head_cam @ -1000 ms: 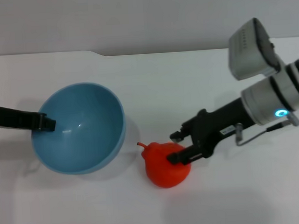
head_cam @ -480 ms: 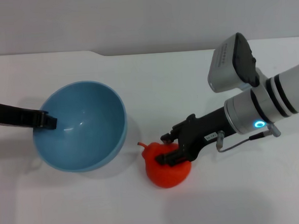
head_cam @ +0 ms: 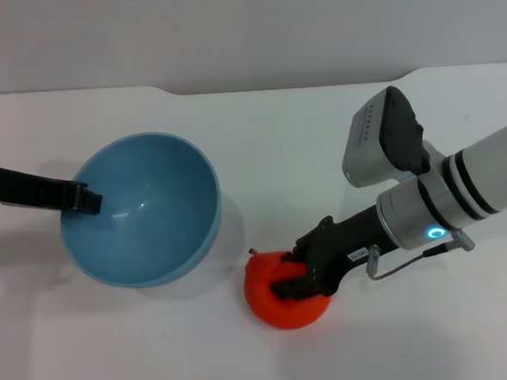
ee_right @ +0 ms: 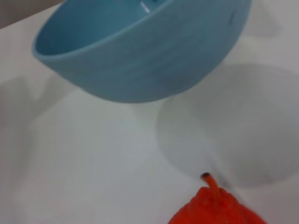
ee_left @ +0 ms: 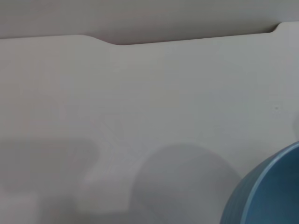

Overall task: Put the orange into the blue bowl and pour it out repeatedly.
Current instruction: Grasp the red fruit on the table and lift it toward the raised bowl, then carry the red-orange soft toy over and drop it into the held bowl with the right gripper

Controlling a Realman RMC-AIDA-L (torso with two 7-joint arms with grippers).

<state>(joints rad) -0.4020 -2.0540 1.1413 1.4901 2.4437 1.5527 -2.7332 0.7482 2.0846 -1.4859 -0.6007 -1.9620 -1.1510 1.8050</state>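
While my right gripper [head_cam: 300, 279] is closing its black fingers [head_cam: 287, 288] around the bumpy red-orange fruit, the orange [head_cam: 281, 290], that fruit is sitting on the white table [head_cam: 319, 134], its small stem nub pointing toward the bowl side. My fingers are pressing against the fruit's upper and right flank, as I am closing them on it, and it is resting on the tabletop. My right arm, white with black bands and a glowing blue ring, is reaching in from the right, with a grey camera block riding above the wrist.

From my right wrist view, I am seeing the top of the orange [ee_right: 216, 207] with its brown stem, and beyond it the round light-blue glossy bowl [ee_right: 140, 51] hanging above its own shadow on the table.

My left gripper [head_cam: 80, 201] is pinching the blue bowl [head_cam: 141, 210] at its left rim, one black finger lying inside the wall, and I am holding it tilted, mouth turned up and toward the camera. The bowl is in the air near the orange, to its left, apart from it. My left wrist view is showing only part of the bowl and bare table.
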